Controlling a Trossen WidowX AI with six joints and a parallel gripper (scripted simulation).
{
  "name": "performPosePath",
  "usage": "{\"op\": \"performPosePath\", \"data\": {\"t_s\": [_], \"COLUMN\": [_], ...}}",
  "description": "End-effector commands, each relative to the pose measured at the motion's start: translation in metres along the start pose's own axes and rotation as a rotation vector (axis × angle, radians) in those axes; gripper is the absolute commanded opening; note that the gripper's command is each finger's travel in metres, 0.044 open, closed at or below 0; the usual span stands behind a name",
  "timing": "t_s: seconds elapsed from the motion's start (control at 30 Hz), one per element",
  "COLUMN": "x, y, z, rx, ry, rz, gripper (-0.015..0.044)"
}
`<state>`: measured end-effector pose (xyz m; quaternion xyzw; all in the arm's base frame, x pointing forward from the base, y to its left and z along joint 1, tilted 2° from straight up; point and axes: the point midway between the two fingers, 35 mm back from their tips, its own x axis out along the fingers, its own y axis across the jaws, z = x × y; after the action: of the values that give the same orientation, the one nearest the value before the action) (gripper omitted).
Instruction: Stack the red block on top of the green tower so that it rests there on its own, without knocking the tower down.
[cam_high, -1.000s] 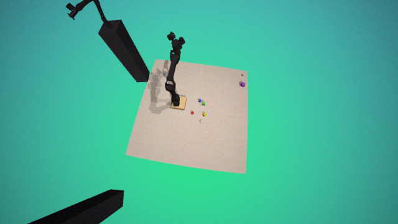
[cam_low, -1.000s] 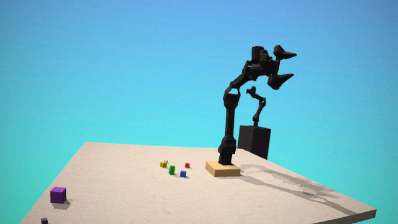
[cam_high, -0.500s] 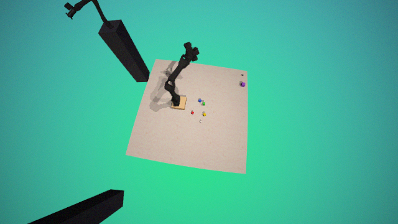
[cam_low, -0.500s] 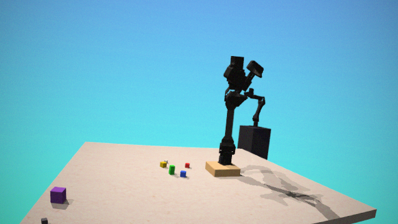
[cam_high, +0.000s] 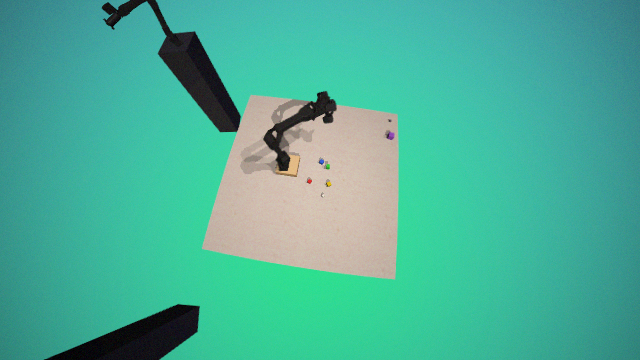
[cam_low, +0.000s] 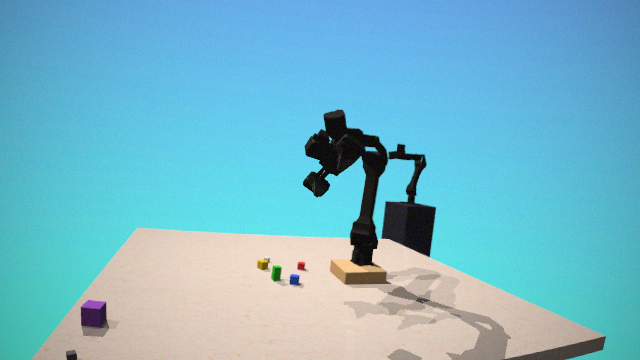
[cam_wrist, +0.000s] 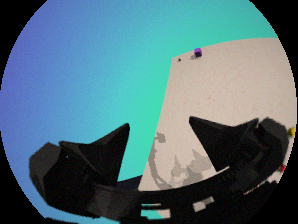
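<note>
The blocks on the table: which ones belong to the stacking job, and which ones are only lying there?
For the job:
red block
green tower
open, empty pincer

Only lying there:
blue block
yellow block
purple block

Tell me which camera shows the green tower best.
The exterior view: the green tower shows side-on, taller than the blocks nearby. The top view shows only a green speck. The wrist view doesn't show it.

Legible markings: none.
No text, label, brand, number or sign can be read in the top, exterior or wrist view; every visible surface is plain and unmarked at this resolution.
</note>
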<state>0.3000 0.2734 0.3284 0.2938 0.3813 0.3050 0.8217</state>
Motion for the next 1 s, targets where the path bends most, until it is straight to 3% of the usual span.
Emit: {"op": "performPosePath", "data": {"t_s": [0.0,0.5,0.97], "x": [-0.003,-0.056,-0.138], "y": [-0.049,-0.223,-0.338], "z": [0.008,0.011,-0.038], "rx": [0.005,0.092,0.247], "ry": [-0.014,0.011,0.141], "rz": [-0.125,-0.569,-0.87], "gripper": [0.044,0.044,0.044]}}
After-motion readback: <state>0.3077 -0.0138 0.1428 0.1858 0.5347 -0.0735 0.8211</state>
